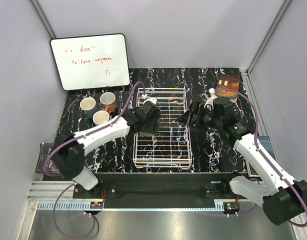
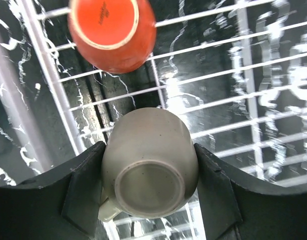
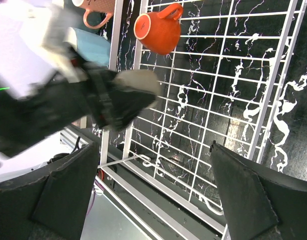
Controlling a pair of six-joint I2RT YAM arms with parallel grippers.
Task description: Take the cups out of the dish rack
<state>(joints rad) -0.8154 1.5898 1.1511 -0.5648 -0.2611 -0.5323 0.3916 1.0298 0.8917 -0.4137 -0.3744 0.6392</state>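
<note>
My left gripper (image 2: 149, 156) is shut on a taupe-brown mug (image 2: 149, 170), base up, one finger on each side. It holds the mug over the left part of the white wire dish rack (image 1: 161, 150). A small red-orange mug (image 2: 112, 30) lies in the rack just beyond; it also shows in the right wrist view (image 3: 158, 30). In the top view my left gripper (image 1: 151, 117) hides both mugs. Three mugs stand upright on the table left of the rack: (image 1: 88, 104), (image 1: 108, 98), (image 1: 101, 118). My right gripper (image 1: 192, 117) is open and empty at the rack's right side.
A whiteboard (image 1: 90, 61) with red writing leans at the back left. A brown-orange book lies at the back right. Flat dark items lie at the table's left edge (image 1: 43, 156) and right edge (image 1: 262, 145).
</note>
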